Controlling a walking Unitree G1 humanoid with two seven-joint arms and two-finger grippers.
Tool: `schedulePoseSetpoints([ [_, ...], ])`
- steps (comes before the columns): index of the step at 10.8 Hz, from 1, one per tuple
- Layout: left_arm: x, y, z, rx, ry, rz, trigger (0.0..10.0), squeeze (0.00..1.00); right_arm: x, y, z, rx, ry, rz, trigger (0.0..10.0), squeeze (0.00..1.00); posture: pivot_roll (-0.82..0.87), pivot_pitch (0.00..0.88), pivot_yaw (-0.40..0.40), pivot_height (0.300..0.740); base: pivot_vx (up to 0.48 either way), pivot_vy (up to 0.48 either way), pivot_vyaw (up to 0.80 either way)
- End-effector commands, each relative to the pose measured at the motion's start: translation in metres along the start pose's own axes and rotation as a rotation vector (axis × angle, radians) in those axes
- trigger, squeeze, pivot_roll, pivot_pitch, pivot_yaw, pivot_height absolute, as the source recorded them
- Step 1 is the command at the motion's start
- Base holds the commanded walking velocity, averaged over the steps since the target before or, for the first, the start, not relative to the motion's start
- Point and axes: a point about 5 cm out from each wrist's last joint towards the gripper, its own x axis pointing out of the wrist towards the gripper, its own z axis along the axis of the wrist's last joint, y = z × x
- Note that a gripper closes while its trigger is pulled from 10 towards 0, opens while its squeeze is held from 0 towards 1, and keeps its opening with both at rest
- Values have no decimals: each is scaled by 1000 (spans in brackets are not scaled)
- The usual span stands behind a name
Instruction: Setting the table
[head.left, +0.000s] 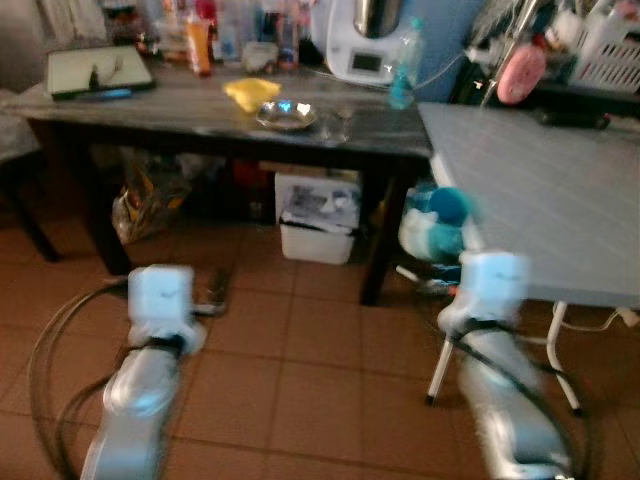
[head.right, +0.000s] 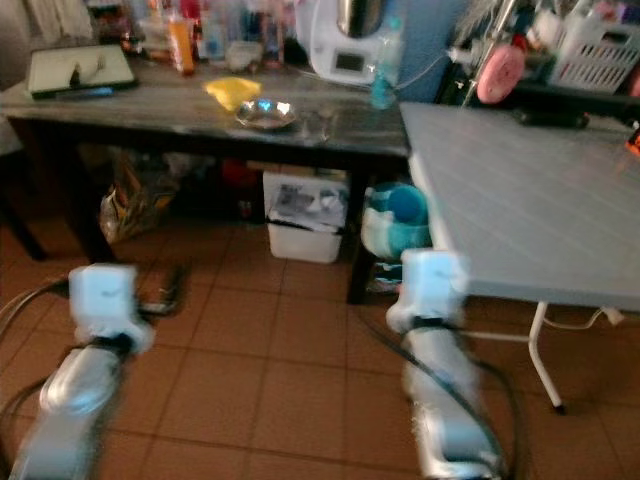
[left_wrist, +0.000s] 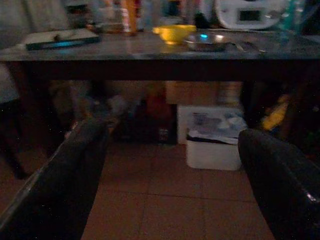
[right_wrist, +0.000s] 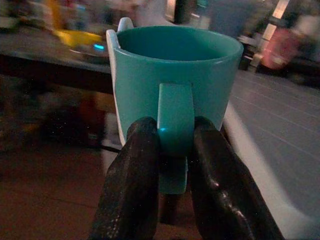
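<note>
Right claw (right_wrist: 175, 165) pinching the handle of a teal mug (right_wrist: 172, 70), held upright low at centre right of the head views, just beside the near corner of the pale grey table (head.left: 560, 190) filling the right. Left claw (left_wrist: 170, 170) spread wide and empty, low at lower left above the tiled floor (head.left: 300, 350). Best lifted clear above the table edge, kept level, then set down well in from the rim before letting go.

Both arms (head.left: 140, 400) silver w/ white square wrist blocks (head.left: 161, 295), black cables (head.left: 50, 340) looped alongside; gripper fingers (right_wrist: 132, 185) long, black, rounded.
</note>
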Motion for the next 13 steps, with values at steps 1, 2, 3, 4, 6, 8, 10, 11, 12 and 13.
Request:
schedulePoseSetpoints([
  [1, 1, -9, 1, -1, -4, -24, 10000, 0, 0, -12, 6, -25, -29, -40, 10000, 0, 152, 14, -52, 740, 0, 480, 0],
  [2, 1, -9, 3, -2, -23, -19, 10000, 0, 0, -14, 6, -35, -29, -48, 10000, 0, 152, 15, -54, 740, 0, 0, 0],
  [3, 1, -10, 4, 5, -33, -35, 10000, 0, 0, -14, 6, -34, -30, -48, 10000, 0, 152, 14, -55, 740, 0, 0, 0],
  [4, 0, -11, 7, -12, -48, -64, 10000, 0, 1, -14, 6, -36, -30, -47, 10000, 0, 154, 15, -56, 740, 0, 0, 0],
  [6, 0, -14, 8, -33, -55, -88, 10000, 0, 2, -13, 6, -39, -33, -43, 10000, 0, 155, 12, -57, 740, 0, 0, 0],
  [8, 0, -14, 9, -50, -69, -107, 10000, 0, 3, -12, 7, -42, -36, -40, 10000, 0, 154, 7, -57, 740, 0, 0, 0],
  [10, 0, -15, 10, -56, -74, -115, 10000, 0, 4, -12, 7, -48, -40, -38, 10000, 0, 154, 5, -56, 740, 0, 0, 0],
  [11, 0, -16, 10, -58, -73, -120, 10000, 0, 5, -12, 7, -49, -43, -37, 10000, 0, 155, 0, -54, 740, 270, 0, 0],
  [12, 0, -16, 10, -59, -72, -122, 10000, 0, 5, -11, 8, -49, -45, -35, 10000, 0, 154, 0, -54, 740, 274, 0, 0],
  [13, 0, -17, 9, -62, -72, -125, 10000, 0, 4, -11, 8, -50, -46, -34, 10000, 0, 154, 0, -54, 740, 296, 0, 0],
])
